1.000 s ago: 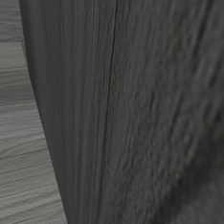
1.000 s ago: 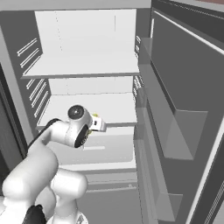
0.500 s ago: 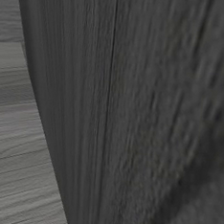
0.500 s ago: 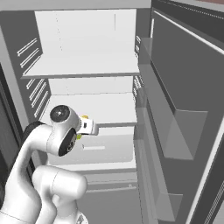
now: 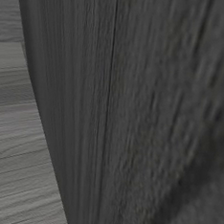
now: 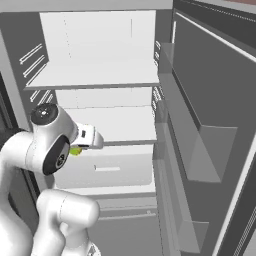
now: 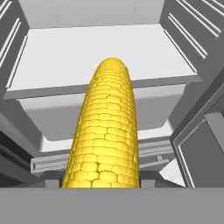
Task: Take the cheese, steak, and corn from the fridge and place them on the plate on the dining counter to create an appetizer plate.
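Observation:
The corn (image 7: pixel 107 131) is a yellow cob that runs lengthwise up the middle of the hand view, pointing away from the hand toward the fridge (image 7: pixel 100 52). A small green-yellow bit of the corn (image 6: pixel 75 151) peeks out under my gripper (image 6: pixel 82 144), which hangs in front of the open fridge (image 6: pixel 100 75) at the level of its lower shelf. The gripper is shut on the corn, and its fingertips show on either side of the cob. The cheese, the steak, the plate and the dining counter are out of view.
The fridge's white drawer (image 6: pixel 110 170) sits under the lower shelf. Its open door (image 6: pixel 200 110) with bins stands along the right. A dark wood-grain cabinet panel (image 5: pixel 133 111) stands very close on the left side, with grey floor (image 5: pixel 11 134) beside it.
The arm has drawn back out of the fridge, leftward and toward the base, carrying the corn with it. The base views have not shifted.

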